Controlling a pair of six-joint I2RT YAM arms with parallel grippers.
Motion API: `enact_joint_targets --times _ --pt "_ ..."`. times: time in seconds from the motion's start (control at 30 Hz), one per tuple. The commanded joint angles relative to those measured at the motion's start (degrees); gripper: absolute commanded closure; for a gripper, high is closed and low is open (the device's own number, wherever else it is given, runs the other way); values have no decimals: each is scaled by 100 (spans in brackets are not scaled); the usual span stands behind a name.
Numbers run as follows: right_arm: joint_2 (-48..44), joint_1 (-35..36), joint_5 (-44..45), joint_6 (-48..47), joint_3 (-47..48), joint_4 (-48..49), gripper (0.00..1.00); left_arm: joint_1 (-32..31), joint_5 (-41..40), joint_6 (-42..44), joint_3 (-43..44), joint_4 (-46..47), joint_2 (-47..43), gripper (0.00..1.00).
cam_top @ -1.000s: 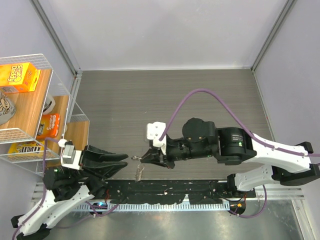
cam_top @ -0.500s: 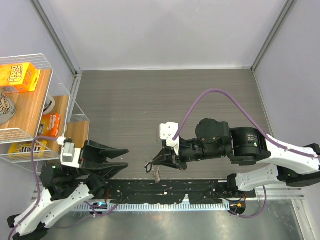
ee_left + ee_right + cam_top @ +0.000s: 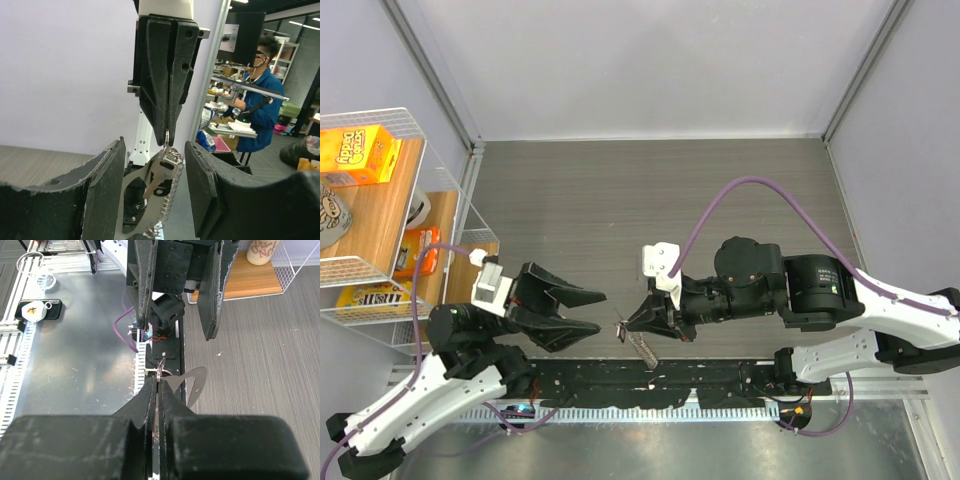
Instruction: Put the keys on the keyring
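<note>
My right gripper point(image 3: 626, 326) is shut on the small ring at the top of the keyring point(image 3: 167, 141). From that ring dangle a silver key point(image 3: 157, 176) and a glittery chain point(image 3: 172, 192), which show in the top view as a short strip point(image 3: 642, 346). My left gripper point(image 3: 601, 310) is open just left of them. In the left wrist view the key and chain hang in the gap between my left fingers point(image 3: 107, 190), touching neither. The right wrist view shows the ring point(image 3: 160, 369) poking out of my shut right gripper point(image 3: 159, 382) and the key beside it, with the left fingers point(image 3: 212, 295) beyond.
A wire shelf point(image 3: 450, 170) with cereal boxes point(image 3: 358, 152) stands at the left edge. A black rail point(image 3: 660, 378) and metal plate run along the near edge. A purple cable point(image 3: 750, 190) arches over the right arm.
My left gripper has swung right toward the right gripper and opened wider. The right gripper shifted right with the keyring a second ago, then stayed put.
</note>
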Motion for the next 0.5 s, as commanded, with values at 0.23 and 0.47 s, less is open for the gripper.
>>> enact_joint_targets --times 0.23,0.47 --pt "-236 17 143 -14 -33 720 95 -5 306 -595 -105 1095 378 59" --pt "-315 17 134 -5 -86 888 95 -5 332 -683 -114 1209 536 73"
